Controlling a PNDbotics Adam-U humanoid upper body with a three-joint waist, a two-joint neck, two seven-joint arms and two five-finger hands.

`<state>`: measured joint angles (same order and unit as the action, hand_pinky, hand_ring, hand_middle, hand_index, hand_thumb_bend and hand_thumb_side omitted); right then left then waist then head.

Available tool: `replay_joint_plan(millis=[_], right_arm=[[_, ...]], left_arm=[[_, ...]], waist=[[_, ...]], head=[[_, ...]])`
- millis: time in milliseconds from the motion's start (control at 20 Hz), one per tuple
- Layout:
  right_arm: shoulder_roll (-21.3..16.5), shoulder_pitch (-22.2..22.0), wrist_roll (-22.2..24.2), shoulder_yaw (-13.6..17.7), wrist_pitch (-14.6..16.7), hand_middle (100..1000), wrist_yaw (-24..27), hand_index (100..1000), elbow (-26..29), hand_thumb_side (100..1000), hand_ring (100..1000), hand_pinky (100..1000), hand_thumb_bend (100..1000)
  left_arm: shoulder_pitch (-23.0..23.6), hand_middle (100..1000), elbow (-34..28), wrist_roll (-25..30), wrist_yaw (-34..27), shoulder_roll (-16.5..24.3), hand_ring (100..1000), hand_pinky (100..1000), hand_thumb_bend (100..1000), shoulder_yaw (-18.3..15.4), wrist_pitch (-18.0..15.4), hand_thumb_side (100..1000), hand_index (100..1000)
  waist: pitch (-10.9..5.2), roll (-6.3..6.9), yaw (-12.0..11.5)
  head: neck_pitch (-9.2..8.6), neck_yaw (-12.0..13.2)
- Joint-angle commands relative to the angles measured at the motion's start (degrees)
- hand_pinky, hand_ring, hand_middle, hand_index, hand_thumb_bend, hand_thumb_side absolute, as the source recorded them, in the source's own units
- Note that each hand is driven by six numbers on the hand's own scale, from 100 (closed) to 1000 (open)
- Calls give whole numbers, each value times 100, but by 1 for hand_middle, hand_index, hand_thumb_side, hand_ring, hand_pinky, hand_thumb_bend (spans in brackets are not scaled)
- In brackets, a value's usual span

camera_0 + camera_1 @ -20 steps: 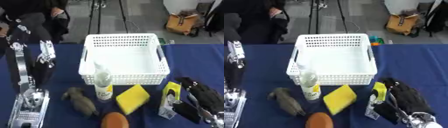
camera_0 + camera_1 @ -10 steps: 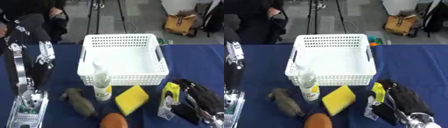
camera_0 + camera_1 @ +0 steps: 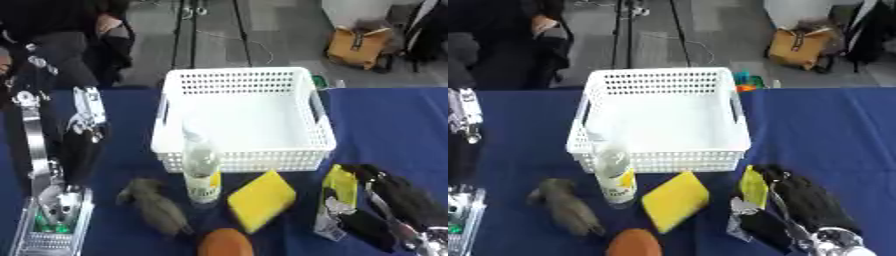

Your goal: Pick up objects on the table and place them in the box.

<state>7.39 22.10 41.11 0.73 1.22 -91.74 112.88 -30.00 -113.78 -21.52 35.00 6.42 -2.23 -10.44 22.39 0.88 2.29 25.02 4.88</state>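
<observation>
A dark blue cloth (image 3: 385,120) is spread over the table. Beyond its far edge a grey floor (image 3: 271,35) is seen. Black tripod legs (image 3: 188,30) are planted on that floor, with a thin cable trailed beside them. A tan bag (image 3: 359,45) is set down at the upper right, next to a dark bag (image 3: 429,30). The room is evenly lit.
</observation>
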Motion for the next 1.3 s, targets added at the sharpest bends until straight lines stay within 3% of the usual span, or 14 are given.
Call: replay_joint_plan(millis=[50,450,600,800,1150,1200,1300], right_arm=[[58,37,31,4,7,924,-5,1000,157,1000,892,584,197],[90,32,-3,6,-23,922,-158,1000,83,1000,889,575,239],[79,21,-56,-38,-43,918,-243,1000,44,927,881,556,269],[65,5,-121,-109,-31,923,-309,1000,-24,908,878,548,266],[65,-13,-202,-137,-51,921,-388,1000,-91,895,872,534,252],[63,-15,-214,-136,-58,909,-397,1000,-93,835,846,455,170],[54,-21,-259,-143,-87,906,-430,1000,-105,825,840,437,158]], left_arm=[[-109,680,-81,38,-36,11,722,735,100,35,-9,718,760],[-139,679,-81,61,-63,-22,720,734,100,54,-17,720,758],[-154,679,-81,66,-71,-35,720,733,100,58,-14,723,758],[-178,678,-81,58,-95,-44,719,732,100,60,-6,727,757],[-205,678,-81,52,-127,-68,719,731,100,67,-6,729,756],[-206,677,-81,51,-129,-70,718,730,100,66,-4,732,755],[-211,677,-81,45,-134,-76,718,730,100,66,8,732,755]], waist=[[-85,-2,-17],[-44,-9,-26],[-25,-15,-40],[-7,-26,-47],[11,-30,-65],[15,-30,-66],[22,-31,-69]], head=[[-92,-38],[-139,-77],[-139,-91],[-143,-94],[-165,-110],[-171,-111],[-179,-115]])
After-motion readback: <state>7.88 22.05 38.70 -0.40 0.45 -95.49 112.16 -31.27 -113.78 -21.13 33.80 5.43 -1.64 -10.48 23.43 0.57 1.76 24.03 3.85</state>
